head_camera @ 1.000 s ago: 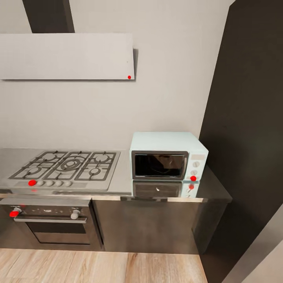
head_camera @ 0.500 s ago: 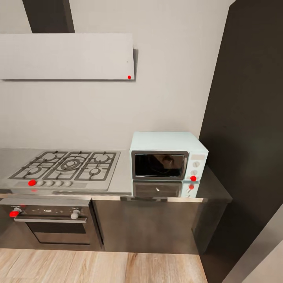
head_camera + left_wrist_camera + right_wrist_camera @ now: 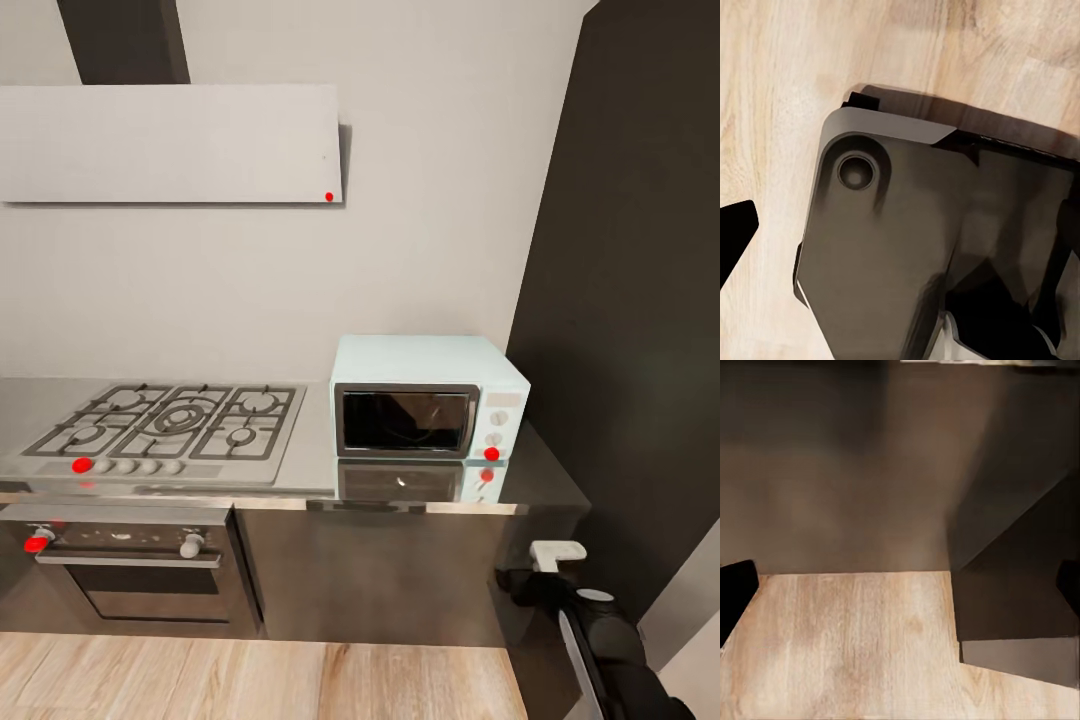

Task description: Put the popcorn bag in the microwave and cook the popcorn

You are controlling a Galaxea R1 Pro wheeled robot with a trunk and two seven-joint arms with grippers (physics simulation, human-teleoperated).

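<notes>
Microwave [image 3: 428,403] in pale blue-white stands at the right end of the glossy grey bench [image 3: 540,478], its dark glass door shut and facing forward, with round knobs and a red dot down its right-hand panel; its front is mirrored in the bench surface just before it. Toward the left end of the bench lies a five-burner gas hob [image 3: 170,425] with a row of knobs along its front edge, one marked red. Under the hob a built-in oven [image 3: 135,570] sits in the dark cabinet fronts, with a white knob and a red mark on its control strip. A flat grey extractor hood [image 3: 170,143] hangs on the pale wall above the hob. A tall dark panel [image 3: 640,300] rises just beyond the bench's right end. In the head view the right arm [image 3: 600,640] shows low at the right, in front of the cabinet and below the bench's right front corner, with a white part at its tip. In the right wrist view the right claw [image 3: 900,585] has its two dark fingers wide apart at the frame's sides, holding nothing, over wooden floor [image 3: 847,645] and dark cabinet base. In the left wrist view one dark fingertip of the left claw [image 3: 735,232] shows above the floor and the robot's dark base [image 3: 907,262]; I cannot tell how far it is open.
</notes>
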